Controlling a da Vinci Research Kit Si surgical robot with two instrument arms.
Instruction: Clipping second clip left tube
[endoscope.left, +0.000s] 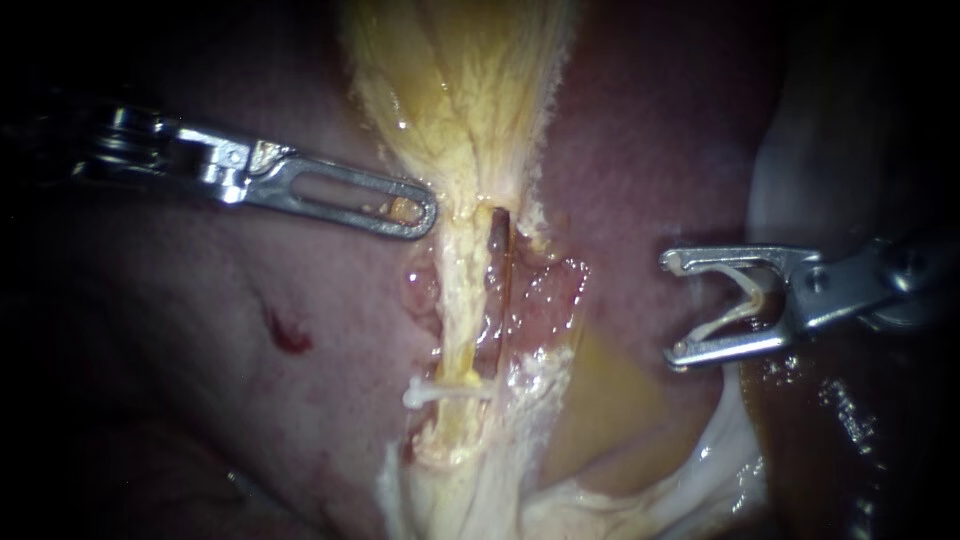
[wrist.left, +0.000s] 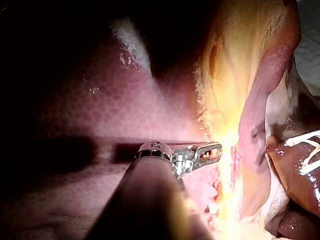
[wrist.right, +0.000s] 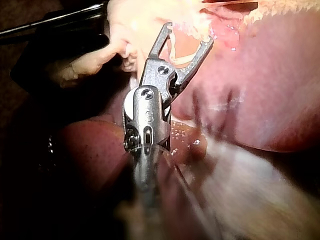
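While your right instrument (endoscope.left: 670, 308) hangs well apart from the tubes, over the liver (endoscope.left: 200, 330), its end effector stands wide open. A white loaded clip (endoscope.left: 738, 305) is seated between the spread jaws and touches both. No tissue is inside it yet.

Left tube (endoscope.left: 458, 300): pale yellow strand running down from the yellow fibrous tissue (endoscope.left: 460, 90). The placed clip (endoscope.left: 440, 392) crosses it low down, with bare tube above that clip. The darker right tube (endoscope.left: 498, 240) lies just beside it.

Your left instrument (endoscope.left: 420, 212) rests with its tip against the fibrous tissue, above the left tube. Its end effector shows flat-on, so you cannot tell whether it has hold of anything.

Risks, as judged:
- You come in from the right tube's side, and the two tubes lie close. The jaws may take in both.
- Going low may land the new clip on or against the placed clip.
- A jaw tip could tear the raw bed (endoscope.left: 545, 300) beside the tubes.
- The loaded clip does not look squarely seated. It may slip out or close crooked.

Containers: none in view. Only the right end effector carries anything, the one clip.
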